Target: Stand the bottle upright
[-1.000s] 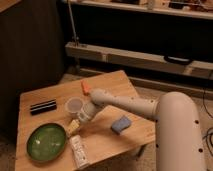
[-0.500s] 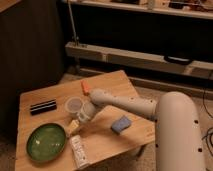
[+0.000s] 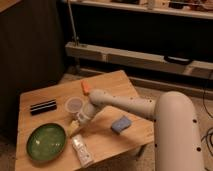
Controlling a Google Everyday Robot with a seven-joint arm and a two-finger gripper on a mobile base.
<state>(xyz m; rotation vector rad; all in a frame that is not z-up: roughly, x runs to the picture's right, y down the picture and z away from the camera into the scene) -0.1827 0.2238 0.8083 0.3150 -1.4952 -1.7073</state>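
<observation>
We see the bottle [image 3: 81, 149] lying on its side on the wooden table [image 3: 107, 85], close to the front edge, its length running from upper left to lower right. It is a slim white container with dark print. It lies just to the right of the green plate [image 3: 46, 141], near that plate's rim; we cannot tell whether the two touch.

We find the gripper [image 3: 76, 125] just above the bottle's upper end, low over the tabletop and between the plate and the translucent plastic cup [image 3: 74, 105]. Something pale and yellowish shows at the gripper's tip; we cannot tell what it is. The fingers are nearly closed; we cannot tell whether they have hold of anything, and we cannot tell whether the gripper touches the bottle.

The white arm [image 3: 130, 104] reaches in from the right, from the robot's large rounded body [image 3: 177, 130] at the lower right, and slopes down leftward across the table to the gripper. The cup stands upright just beside the wrist.

Farther out, we note a small orange object [image 3: 85, 87] behind the cup, a flat black object [image 3: 43, 106] near the table's left edge, and a blue sponge-like block [image 3: 120, 124] to the right, below the arm. Behind the table runs a low shelf [image 3: 135, 56] against a dark background.
</observation>
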